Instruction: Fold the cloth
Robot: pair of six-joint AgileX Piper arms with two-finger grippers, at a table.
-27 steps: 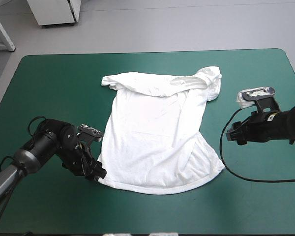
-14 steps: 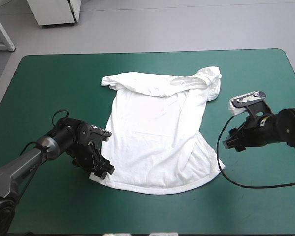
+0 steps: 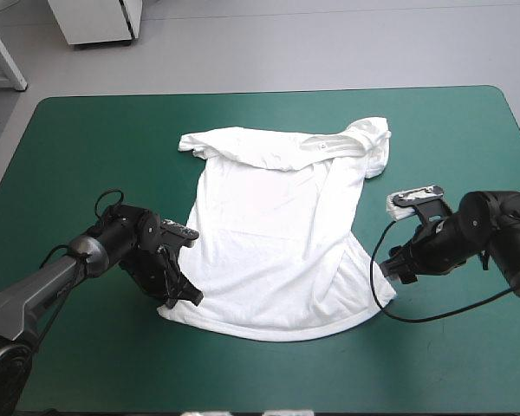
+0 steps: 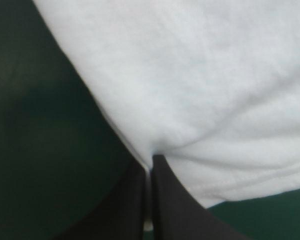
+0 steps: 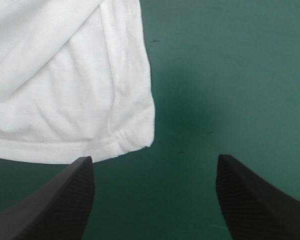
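White T-shirt (image 3: 277,225) lies spread flat on the teal-green cover (image 3: 87,147). The left gripper (image 3: 178,297) is pinched nearly closed on one hem corner, cloth between its fingers (image 4: 172,200). The right gripper (image 5: 153,160) is wide apart, empty; the other hem corner sits just ahead, nearer one finger. Best to centre that corner between the fingers and reach under the hem before closing. Left wrist view proves the pinch; high view can't. Right wrist view shows the gap.

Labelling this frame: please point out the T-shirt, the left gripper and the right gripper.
T-shirt (image 3: 277,234), high view, middle of its body.
left gripper (image 4: 151,161), left wrist view, fingertips shut on the shirt's edge.
right gripper (image 5: 153,159), right wrist view, midway between open fingertips.
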